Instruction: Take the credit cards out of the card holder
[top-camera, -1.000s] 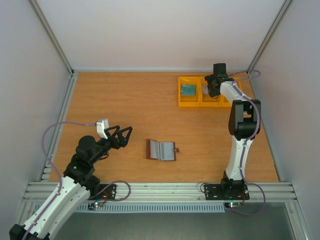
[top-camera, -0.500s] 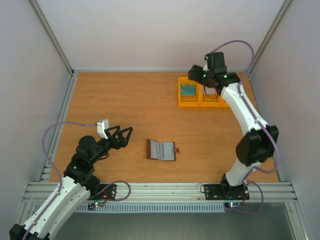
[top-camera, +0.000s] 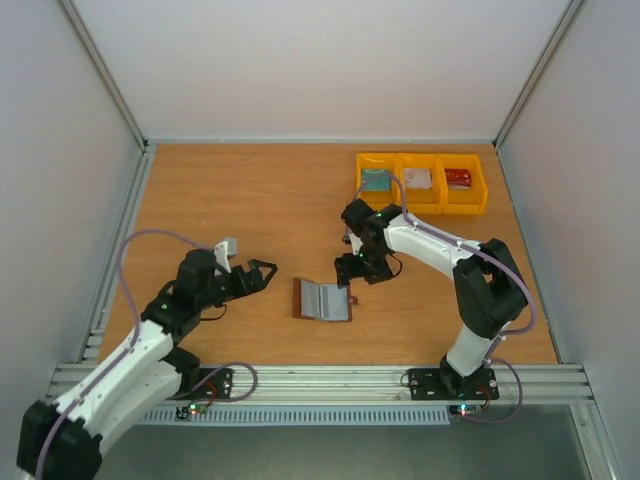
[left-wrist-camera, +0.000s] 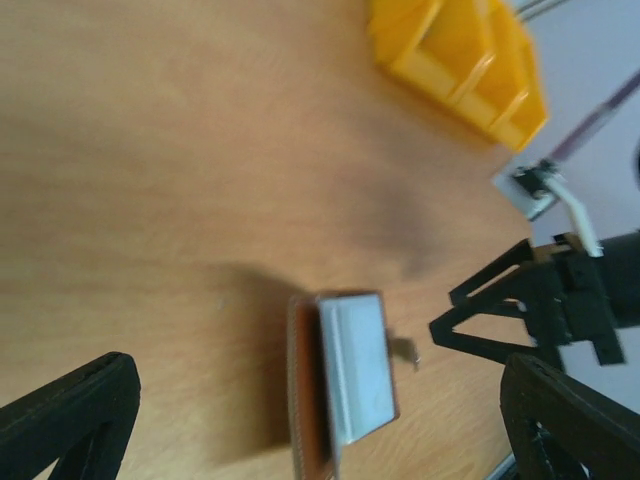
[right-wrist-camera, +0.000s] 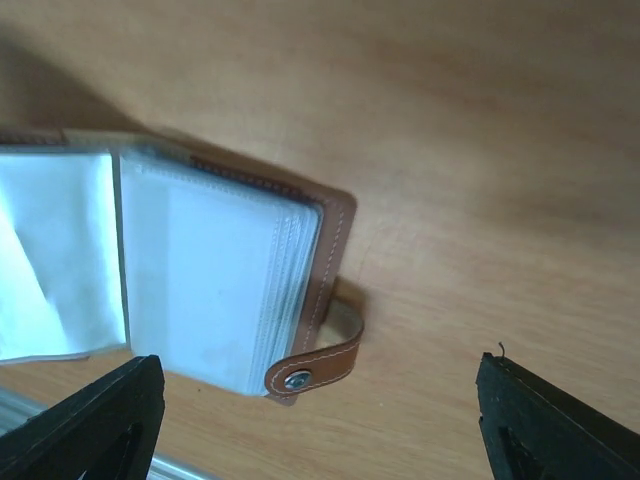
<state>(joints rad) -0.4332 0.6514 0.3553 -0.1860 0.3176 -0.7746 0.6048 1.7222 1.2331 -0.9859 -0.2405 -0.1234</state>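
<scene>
Wood-grain bench (top-camera: 250, 200) inside pale walls (top-camera: 320, 70), with an aluminium rail (top-camera: 320, 380) along the near edge. Left arm (top-camera: 130, 360) reaching in from the near-left corner. Left pincer (top-camera: 264, 277) spread wide and holding nothing, to the left of the card holder (top-camera: 323, 299) and clear of it, tips turned toward it. Right arm (top-camera: 440, 250) bent over the middle of the bench. Right pincer (top-camera: 352, 268) likewise spread and empty, hanging just over the holder's right end, near the snap tab (right-wrist-camera: 318, 365); contact with the leather not determinable. Row of three yellow bins (top-camera: 420, 207) at the far right of the bench, well apart from both pincers. Card holder lying open near the bench's middle, brown cover down, pale sleeves up; contents of the sleeves not legible. Three credit cards (top-camera: 417, 178) in the bins, one per compartment: teal card (top-camera: 376, 180) left, whitish card middle, red card (top-camera: 459, 178) right.
</scene>
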